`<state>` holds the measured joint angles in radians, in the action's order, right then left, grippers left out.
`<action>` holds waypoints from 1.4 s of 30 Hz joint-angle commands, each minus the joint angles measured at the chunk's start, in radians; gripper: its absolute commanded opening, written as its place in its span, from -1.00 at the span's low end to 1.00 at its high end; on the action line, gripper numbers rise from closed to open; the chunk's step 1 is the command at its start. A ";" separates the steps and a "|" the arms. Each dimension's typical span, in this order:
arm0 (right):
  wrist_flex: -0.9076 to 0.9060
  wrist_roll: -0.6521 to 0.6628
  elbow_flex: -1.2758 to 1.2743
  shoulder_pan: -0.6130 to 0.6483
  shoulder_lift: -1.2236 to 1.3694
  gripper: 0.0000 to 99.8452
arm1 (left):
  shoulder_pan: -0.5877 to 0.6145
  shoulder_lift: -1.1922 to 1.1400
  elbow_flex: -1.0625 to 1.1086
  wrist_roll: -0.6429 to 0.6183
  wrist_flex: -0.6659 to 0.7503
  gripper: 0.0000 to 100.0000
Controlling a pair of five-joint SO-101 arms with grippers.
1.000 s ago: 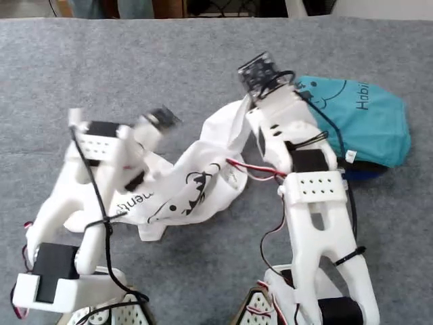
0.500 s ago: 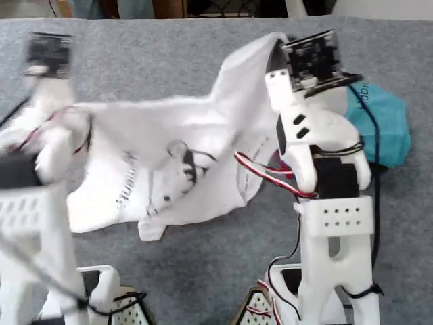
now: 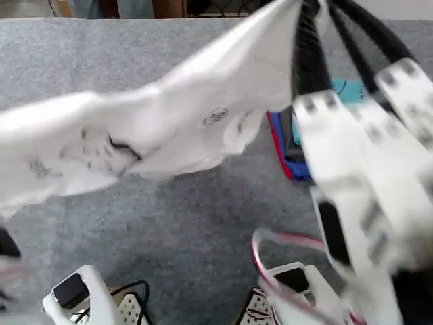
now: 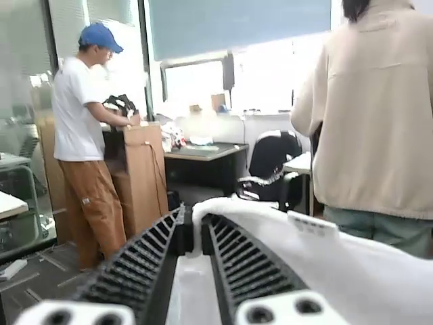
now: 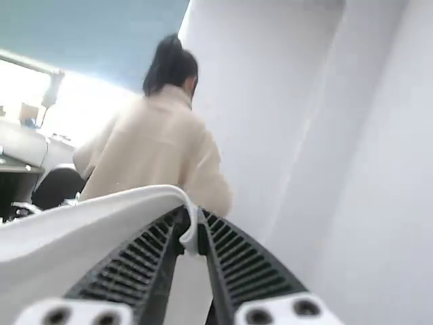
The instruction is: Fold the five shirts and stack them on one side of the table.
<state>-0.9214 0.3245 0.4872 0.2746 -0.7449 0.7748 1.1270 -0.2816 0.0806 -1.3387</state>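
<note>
Under the shirt: table [image 3: 189,223] with a flat, grey, felt-like cover.
Shirt [image 3: 169,115]: white, soft, black print; held taut in the air, spanning left to far right.
Left claw [image 4: 192,233]: ribbed black fingers pinching a shirt edge.
Right claw [image 5: 191,233]: ribbed fingers pinching another edge.
Stack [image 3: 287,152]: folded teal, red and blue cloth, table's right side.
Room: black chair [image 4: 274,166], bright window [image 4: 270,74].

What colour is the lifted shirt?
The shirt is white with dark printed graphics; high view shows it best.
</note>
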 commanded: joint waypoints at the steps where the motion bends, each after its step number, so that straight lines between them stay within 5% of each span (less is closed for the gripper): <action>1: -0.026 0.060 0.150 0.017 0.058 -0.97 | 0.018 0.040 -0.030 -0.006 0.003 -0.94; 10: -0.216 0.236 0.383 0.141 0.136 -0.97 | 0.015 0.124 -0.030 0.081 -0.195 -0.94; 21: -0.437 0.242 0.398 0.147 0.153 -0.97 | 0.007 0.203 0.116 0.118 -0.315 -0.94; 25: -0.427 0.242 0.245 0.149 0.225 -0.97 | 0.007 0.201 0.463 0.117 -0.098 -0.94; 32: -0.052 0.238 -0.088 0.149 0.381 -0.97 | -0.062 0.144 1.142 0.092 0.626 -0.94; 37: 0.348 0.242 -0.254 0.132 0.555 -0.97 | -0.156 -0.044 1.239 0.094 1.010 -0.94; 42: 0.549 0.239 -0.182 0.098 0.773 -0.97 | -0.188 -0.376 1.124 0.089 1.267 -0.94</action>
<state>-0.4856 0.5593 0.2401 0.4051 -0.0560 0.6045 0.9260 0.9413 0.1803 -0.2171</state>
